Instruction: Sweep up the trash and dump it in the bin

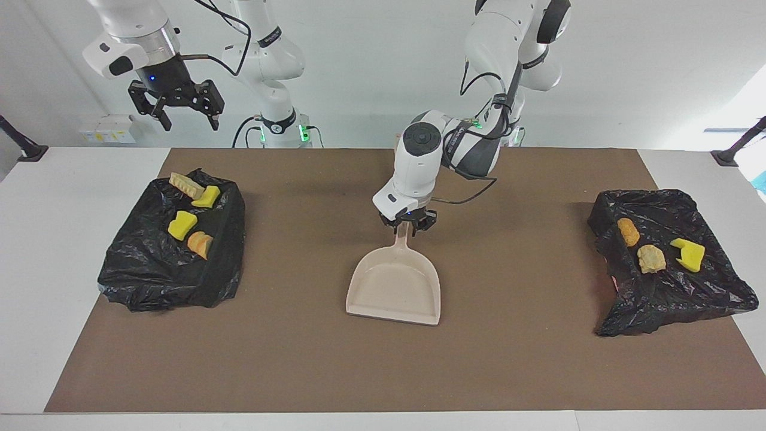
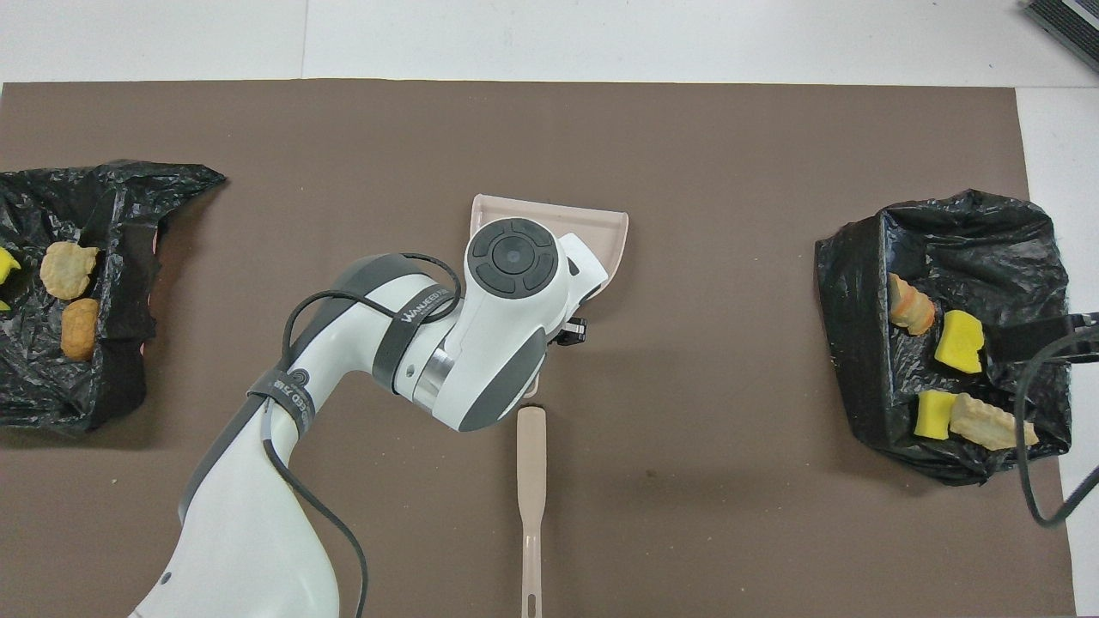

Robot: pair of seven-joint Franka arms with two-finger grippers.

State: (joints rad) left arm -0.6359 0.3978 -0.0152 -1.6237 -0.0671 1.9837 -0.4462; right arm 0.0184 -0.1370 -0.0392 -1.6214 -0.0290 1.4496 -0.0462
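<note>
At mid-mat, left tool [image 1: 409, 227] around dustpan [image 1: 395, 287] handle, grip unclear, right tool [image 1: 176, 108] open, empty.

Left arm [image 2: 481, 343] covers most of dustpan [image 2: 601, 225] mid-mat; brush handle [image 2: 531, 481] just beside it (robot side). Trash [image 2: 957, 341] sits in both black bags [image 2: 859, 343].

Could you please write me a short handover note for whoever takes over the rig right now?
Left tool: low at the handle of the dustpan, which lies flat mid-mat; I cannot tell whether it grips.
Right tool: open, waiting high over the bag at its end.
Trash: four chunks in that bag, three in the other bag.
Brush: on the mat, nearer the robots than the dustpan.
Done: all visible trash is bagged.
Left: probably just lift the left arm away.
</note>
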